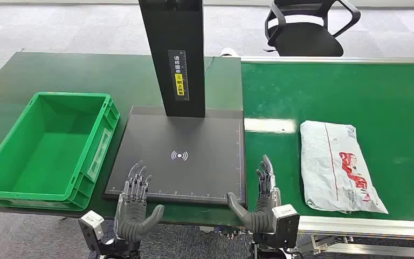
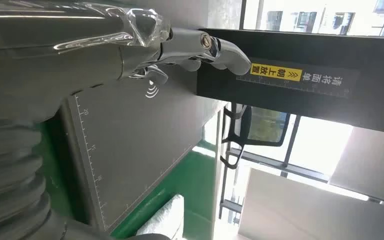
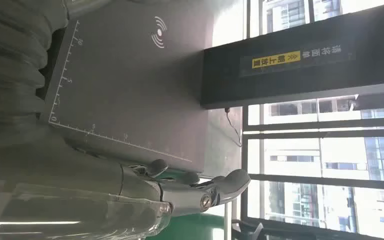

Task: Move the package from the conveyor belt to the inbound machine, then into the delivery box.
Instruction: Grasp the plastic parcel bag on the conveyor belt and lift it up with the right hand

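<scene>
A white-grey plastic package (image 1: 340, 164) printed with red markings is laid flat on the green conveyor belt (image 1: 356, 91), near its front edge, with its long side running away from the robot. The inbound machine (image 1: 180, 154), a dark flat platform marked with a white wireless symbol and a black upright column, is set between the belt and the green delivery box (image 1: 94, 145), which is seen open-topped.

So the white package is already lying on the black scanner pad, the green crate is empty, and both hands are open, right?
Not quite. The head view shows the white package lying on the green conveyor belt, to the right of the black scanner pad, not on it. The rest holds: the green crate is empty, and the left hand and right hand are open.
</scene>
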Controlling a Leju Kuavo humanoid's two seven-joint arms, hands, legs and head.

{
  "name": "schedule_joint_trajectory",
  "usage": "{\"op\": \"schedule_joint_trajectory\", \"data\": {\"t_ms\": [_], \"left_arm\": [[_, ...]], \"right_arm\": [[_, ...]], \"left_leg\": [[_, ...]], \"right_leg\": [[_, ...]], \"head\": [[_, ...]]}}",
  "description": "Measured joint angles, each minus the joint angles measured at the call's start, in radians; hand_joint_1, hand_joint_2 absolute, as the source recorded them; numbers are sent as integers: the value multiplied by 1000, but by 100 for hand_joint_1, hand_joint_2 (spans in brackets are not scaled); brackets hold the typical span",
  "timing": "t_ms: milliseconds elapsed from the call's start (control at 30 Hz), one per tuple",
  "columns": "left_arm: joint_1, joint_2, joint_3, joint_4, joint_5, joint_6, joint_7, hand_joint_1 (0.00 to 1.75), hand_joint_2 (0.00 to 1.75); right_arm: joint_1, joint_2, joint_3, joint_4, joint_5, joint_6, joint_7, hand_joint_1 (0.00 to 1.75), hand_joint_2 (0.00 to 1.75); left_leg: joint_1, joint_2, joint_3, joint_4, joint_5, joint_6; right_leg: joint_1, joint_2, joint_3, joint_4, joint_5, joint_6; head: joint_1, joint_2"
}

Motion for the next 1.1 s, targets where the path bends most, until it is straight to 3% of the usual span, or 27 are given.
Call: {"op": "schedule_joint_trajectory", "data": {"t_ms": [67,200,333,433,533,700,933,1100], "left_arm": [[0,0,0,0,5,1,-1,0,175],[-5,2,2,11,25,-13,-21,0,175],[-36,10,2,55,44,-32,-53,0,175],[-56,15,2,85,54,-36,-62,0,175],[-65,17,4,103,57,-37,-66,0,175],[-84,18,7,118,66,-37,-66,0,175],[-86,17,16,124,67,-39,-65,0,175],[-94,18,20,133,68,-51,-65,0,175]], "right_arm": [[-5,-5,0,0,81,-66,40,0,175],[-87,-73,-49,25,400,-239,252,0,175],[-324,-233,-205,238,692,-292,449,0,175],[-543,-377,-306,469,836,-322,533,0,175],[-701,-479,-367,634,878,-317,563,0,175],[-821,-556,-407,779,920,-297,581,0,175],[-859,-570,-438,859,935,-249,571,0,175],[-864,-573,-461,897,912,-96,519,0,175]], "left_leg": [[0,0,0,0,0,0],[0,0,0,0,0,1],[-3,0,0,1,3,5],[-7,-1,-1,2,6,9],[-8,-1,-1,2,7,10],[-8,-2,-3,2,7,9],[-7,-1,-4,1,7,9],[-7,-1,-4,2,7,9]], "right_leg": [[0,0,0,0,0,0],[-1,0,0,0,1,1],[-5,0,1,0,5,6],[-8,-1,0,0,8,8],[-9,-2,0,0,8,9],[-8,-2,-2,0,8,9],[-7,-2,-2,0,8,8],[-7,-2,-3,0,8,8]], "head": [[0,0],[0,0],[0,0],[0,0],[0,0],[0,0],[0,0],[0,0]]}}
